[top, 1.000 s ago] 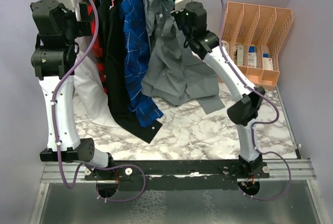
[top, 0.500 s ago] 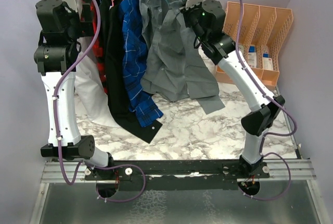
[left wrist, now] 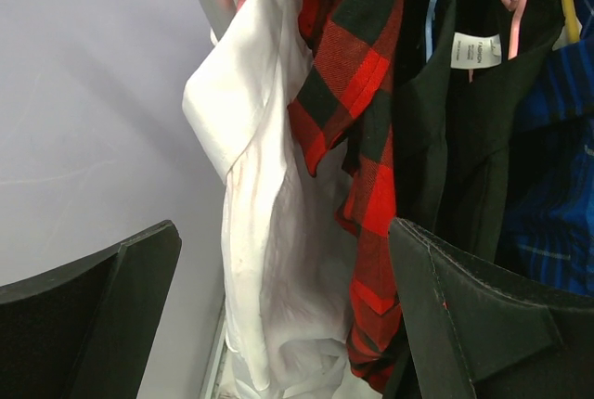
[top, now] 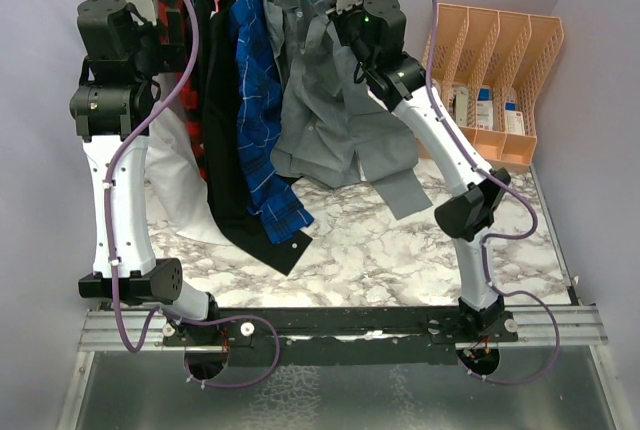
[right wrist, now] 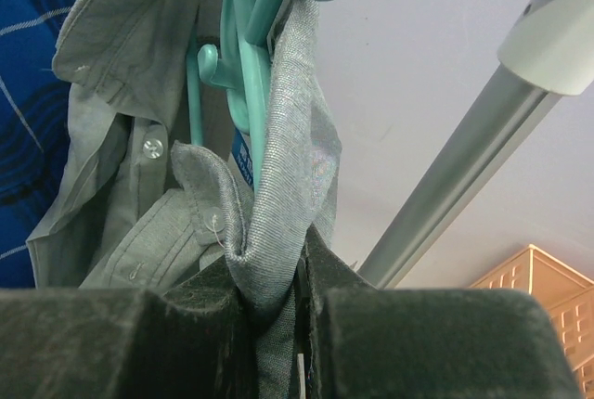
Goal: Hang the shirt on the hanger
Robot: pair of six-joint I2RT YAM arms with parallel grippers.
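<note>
My right gripper stays pinched on the grey shirt collar, now higher, at the rail, with the teal hanger just above. My left gripper stays wide open and empty by the red-and-black plaid shirt.

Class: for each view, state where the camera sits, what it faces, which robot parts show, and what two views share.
Top external: above and behind the bases, looking down at the marble table, grey shirt, left arm, right arm.
Left wrist: on the left arm, facing the white garment and red-and-black plaid shirt; open left gripper below.
Right wrist: on the right arm, looking up at the teal hanger; right gripper pinches the grey shirt.
Shared: grey shirt, top and right wrist views.
</note>
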